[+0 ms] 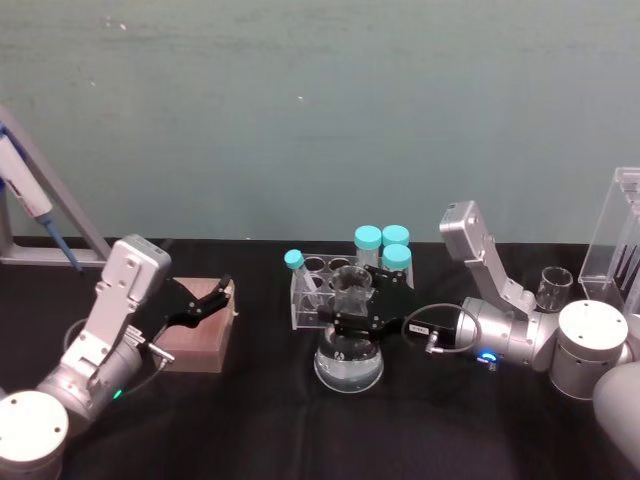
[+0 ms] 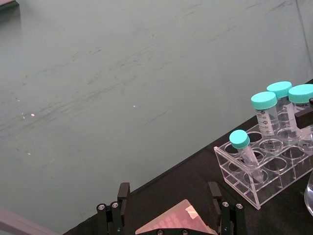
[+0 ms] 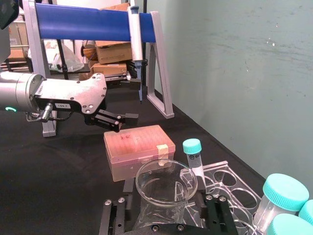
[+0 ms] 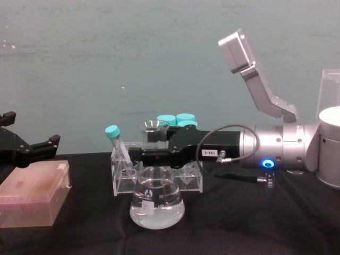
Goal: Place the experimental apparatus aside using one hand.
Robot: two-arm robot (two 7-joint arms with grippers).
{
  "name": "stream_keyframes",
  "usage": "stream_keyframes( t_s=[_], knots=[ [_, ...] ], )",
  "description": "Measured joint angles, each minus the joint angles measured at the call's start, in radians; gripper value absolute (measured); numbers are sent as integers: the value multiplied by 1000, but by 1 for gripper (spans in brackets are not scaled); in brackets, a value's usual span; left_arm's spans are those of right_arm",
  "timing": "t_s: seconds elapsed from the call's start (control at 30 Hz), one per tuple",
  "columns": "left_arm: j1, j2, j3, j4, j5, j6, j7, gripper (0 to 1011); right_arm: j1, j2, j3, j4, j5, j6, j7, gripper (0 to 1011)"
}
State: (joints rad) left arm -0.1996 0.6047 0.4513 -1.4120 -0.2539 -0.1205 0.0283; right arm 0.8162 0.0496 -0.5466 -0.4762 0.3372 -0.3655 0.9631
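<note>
From the head view, the task looks barely under way: the conical flask [image 1: 348, 362] stands on the black counter [image 1: 250, 420] just in front of the clear tube rack [image 1: 345, 290], in the middle of the workspace, not yet set aside. The right gripper [image 1: 355, 318] reaches in from the right at the flask's neck. Beyond the right arm, a small beaker [image 1: 552, 288] and the tall acrylic stand [image 1: 620, 240] sit at the right edge. The left gripper [image 1: 205, 302] hangs over a pinkish tip box [image 1: 200, 335] at the left, idle.

In the left wrist view, that gripper's fingers [image 2: 123, 198] stand apart above the box [image 2: 176, 223], holding nothing.

In the right wrist view, the flask's rim [image 3: 166, 182] sits between the right gripper's fingers [image 3: 115, 215], which flank the neck closely.

The chest view shows the flask [image 4: 157, 204] resting on the counter [image 4: 239, 223], liquid in its base, with the right gripper [image 4: 151, 155] closing around the neck, not yet clamped on it. Judging by this, lifting and carrying the flask aside remain.
</note>
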Motion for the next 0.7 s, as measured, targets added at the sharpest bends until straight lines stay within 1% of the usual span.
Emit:
stream_keyframes(
  t_s=[0.03,0.07,0.13,0.23,0.27,0.3,0.37,0.7],
  knots=[
    [0,0,0,0,0,0,0,1000,0,0,0,0,0,0,0,769],
    [0,0,0,0,0,0,0,1000,0,0,0,0,0,0,0,715],
    [0,0,0,0,0,0,0,1000,0,0,0,0,0,0,0,682],
    [0,0,0,0,0,0,0,1000,0,0,0,0,0,0,0,554],
    [0,0,0,0,0,0,0,1000,0,0,0,0,0,0,0,554],
    [0,0,0,0,0,0,0,1000,0,0,0,0,0,0,1,490],
    [0,0,0,0,0,0,0,1000,0,0,0,0,0,0,1,457],
    [0,0,0,0,0,0,0,1000,0,0,0,0,0,0,0,451]
  ],
)
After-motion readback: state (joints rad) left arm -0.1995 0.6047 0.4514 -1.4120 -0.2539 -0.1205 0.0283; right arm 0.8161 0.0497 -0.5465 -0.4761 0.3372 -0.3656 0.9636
